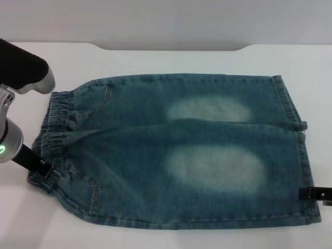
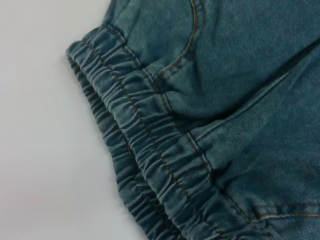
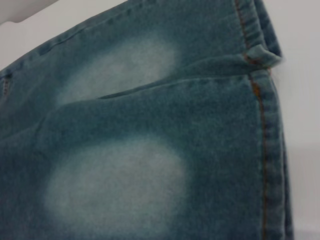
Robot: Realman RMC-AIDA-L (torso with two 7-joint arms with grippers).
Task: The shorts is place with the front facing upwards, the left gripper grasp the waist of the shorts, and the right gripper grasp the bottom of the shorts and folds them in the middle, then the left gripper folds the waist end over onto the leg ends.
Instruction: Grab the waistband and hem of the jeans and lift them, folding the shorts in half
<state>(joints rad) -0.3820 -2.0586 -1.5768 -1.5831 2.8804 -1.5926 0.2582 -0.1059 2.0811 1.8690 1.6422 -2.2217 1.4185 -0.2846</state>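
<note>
Near edge: one pair of denim shorts (image 1: 181, 150) is lying flat on the white table (image 1: 166, 59), front up, its long side running along the camera's bottom edge.
Waist (image 1: 54, 137): one puckered elastic band is sitting at the robot's left end.
Leg ends (image 1: 298, 150): two straight hems are lying at the robot's right end, stacked near each other.
Left gripper (image 1: 45, 169): black tip is resting at the near corner of the waist; jaw state cannot be told.
Right gripper (image 1: 315, 193): slim black tip is touching the near hem; jaw state cannot be told.
Head view only: both grippers and two pale faded patches are showing.
Left wrist view only: gathered band (image 2: 150, 155) and pocket stitching are showing close; no fingers.
Right wrist view only: hem's orange double stitching (image 3: 260, 125) is showing; no fingers.
</note>
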